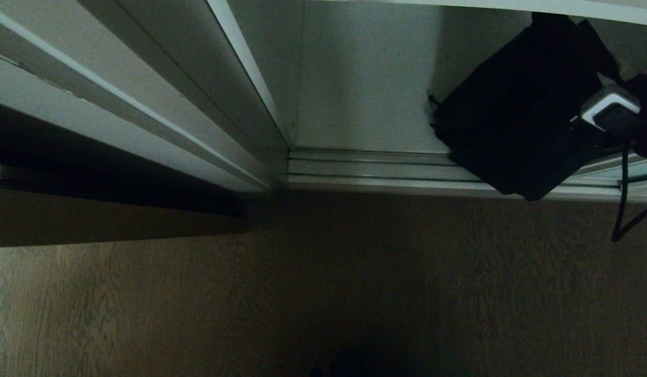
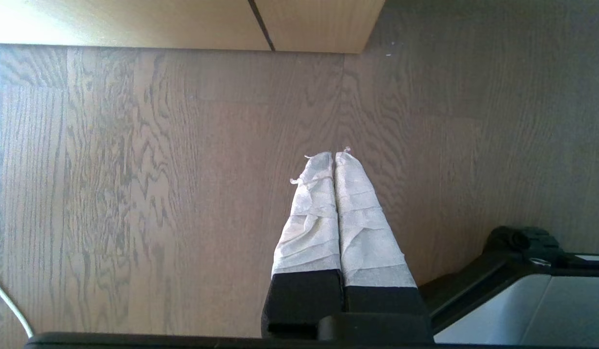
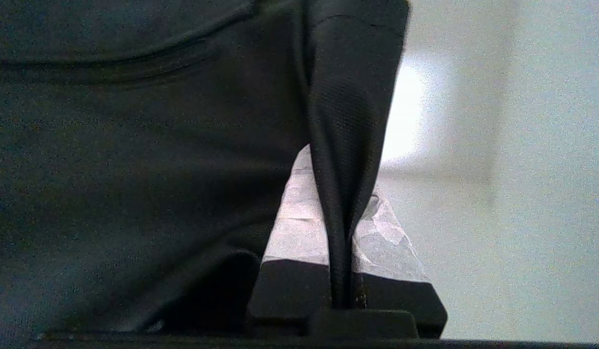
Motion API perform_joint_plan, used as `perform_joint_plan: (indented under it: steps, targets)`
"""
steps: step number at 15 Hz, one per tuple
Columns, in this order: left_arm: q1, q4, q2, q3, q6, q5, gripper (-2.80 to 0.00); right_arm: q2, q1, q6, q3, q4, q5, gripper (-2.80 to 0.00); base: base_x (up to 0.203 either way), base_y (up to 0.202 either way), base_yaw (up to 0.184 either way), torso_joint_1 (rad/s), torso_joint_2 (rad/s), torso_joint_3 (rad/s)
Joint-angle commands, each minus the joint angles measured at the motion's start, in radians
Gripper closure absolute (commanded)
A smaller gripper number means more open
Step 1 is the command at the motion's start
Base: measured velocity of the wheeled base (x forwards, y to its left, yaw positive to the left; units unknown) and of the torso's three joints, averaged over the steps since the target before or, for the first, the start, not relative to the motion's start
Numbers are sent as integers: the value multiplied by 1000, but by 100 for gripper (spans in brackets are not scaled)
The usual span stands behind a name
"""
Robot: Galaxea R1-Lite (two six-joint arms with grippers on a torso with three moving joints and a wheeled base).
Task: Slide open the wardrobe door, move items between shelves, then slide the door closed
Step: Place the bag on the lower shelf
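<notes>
Your right gripper [image 3: 345, 232] is clamped on the strap [image 3: 350, 121] of the black bag [image 1: 512, 120]; fabric pinched between both taped fingers [image 3: 299, 218]. Bag hangs at the right of the open wardrobe, lower corner overlapping the silver floor track [image 1: 365, 170], just under a white shelf [image 1: 590, 8]. Left gripper [image 2: 334, 160] parked over the wood floor [image 2: 134, 194], fingers pressed together, empty.

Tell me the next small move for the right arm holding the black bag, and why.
Probably ease the bag deeper over the shelf before releasing. The right tool is shut on a fold of its fabric, and the bag's lower corner overhangs the door track.
</notes>
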Motion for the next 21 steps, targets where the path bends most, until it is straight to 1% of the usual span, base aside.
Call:
perform_joint_plan:
  steps: [1,5,8,12,15,16,17,21]
  targets:
    - [0,0,-1,0,0,0,0,105,0,-3,-183,-9,20,0,0,0,0,0,0,0]
    - [0,0,-1,1,1,0,0,247,0,39,-449,-9,37,0,0,0,0,0,0,0]
    - [0,0,-1,0,1,0,0,343,0,58,-576,-10,38,0,0,0,0,0,0,0]
    - [0,0,-1,0,0,0,0,471,-14,92,-670,-53,37,0,0,0,0,0,0,0]
    - [0,0,-1,0,1,0,0,558,-17,129,-813,-64,39,0,0,0,0,0,0,0]
    - [0,0,-1,1,1,0,0,574,-18,134,-831,-65,42,0,0,0,0,0,0,0]
    - [0,0,-1,0,-1,0,0,579,-18,135,-818,-65,44,0,0,0,0,0,0,0]
    - [0,0,-1,0,1,0,0,568,-32,137,-695,-65,44,0,0,0,0,0,0,0]
